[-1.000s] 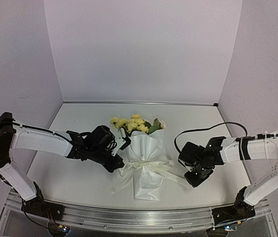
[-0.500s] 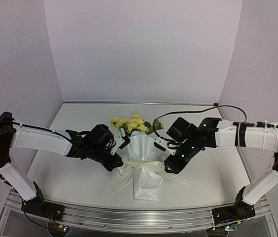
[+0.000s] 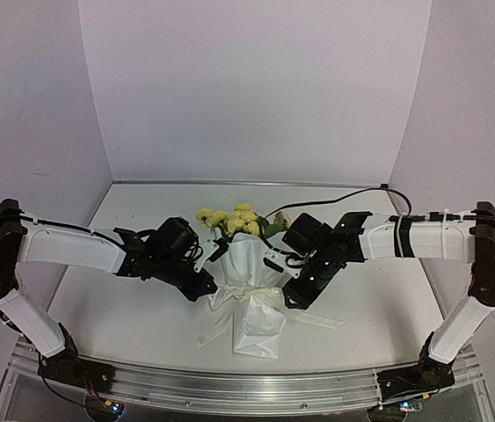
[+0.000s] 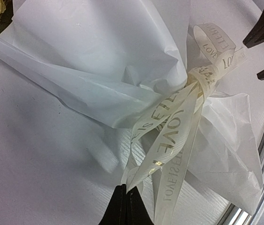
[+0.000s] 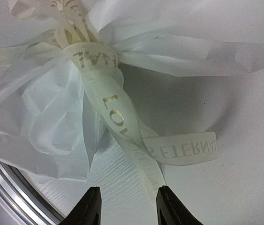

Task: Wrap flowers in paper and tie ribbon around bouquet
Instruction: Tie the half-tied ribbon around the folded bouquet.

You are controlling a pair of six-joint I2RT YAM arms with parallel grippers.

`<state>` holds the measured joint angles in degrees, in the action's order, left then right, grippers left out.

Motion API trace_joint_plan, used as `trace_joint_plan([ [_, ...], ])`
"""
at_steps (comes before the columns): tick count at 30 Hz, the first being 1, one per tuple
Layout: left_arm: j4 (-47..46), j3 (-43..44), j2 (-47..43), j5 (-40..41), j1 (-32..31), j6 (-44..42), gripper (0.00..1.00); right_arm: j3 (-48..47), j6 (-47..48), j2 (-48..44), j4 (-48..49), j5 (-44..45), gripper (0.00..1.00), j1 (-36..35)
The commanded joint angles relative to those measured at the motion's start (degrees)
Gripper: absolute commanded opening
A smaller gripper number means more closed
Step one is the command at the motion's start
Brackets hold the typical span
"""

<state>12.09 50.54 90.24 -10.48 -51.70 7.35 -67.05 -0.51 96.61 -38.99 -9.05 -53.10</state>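
1. Nearest the arms lies the flared foot of the paper [image 3: 260, 330]. It is one sheet, already gathered round the stems and resting on the bench [image 3: 124, 299].
2. At the waist, one ribbon [image 4: 169, 136] is knotted round the single bouquet [image 3: 251, 264], with two tails trailing toward the near edge.
3. The left gripper [image 4: 125, 206] is pinched closed on one tail. The right gripper [image 5: 127, 201] stands partly open, and the other tail's end lies just ahead between its fingers — not gripped.
4. Wrapping looks finished, and tying is the step in hand. The next move likely calls for the right gripper to close on its tail, then an even outward pull from both — without dragging the bouquet.
5. Farthest off, one bunch of flowers [image 3: 229, 220] pokes from the paper's far end.
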Motion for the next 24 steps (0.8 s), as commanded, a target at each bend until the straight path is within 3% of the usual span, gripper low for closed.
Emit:
trace_joint_plan([
  [1, -0.45, 0.70, -2.50, -0.89, 0.67, -0.65, 0.00, 1.60, -2.27, 2.79, 6.52, -0.52, 0.41, 1.51],
  [17, -0.84, 0.68, -2.74, -2.02, 1.25, 0.21, 0.00, 2.77, -3.62, 7.27, 12.86, -1.02, 0.38, 3.09],
  [24, -0.83, 0.53, -2.98, -2.09, 1.64, 0.36, 0.00, 3.91, -4.87, 6.20, 12.89, -1.57, 0.14, 3.24],
])
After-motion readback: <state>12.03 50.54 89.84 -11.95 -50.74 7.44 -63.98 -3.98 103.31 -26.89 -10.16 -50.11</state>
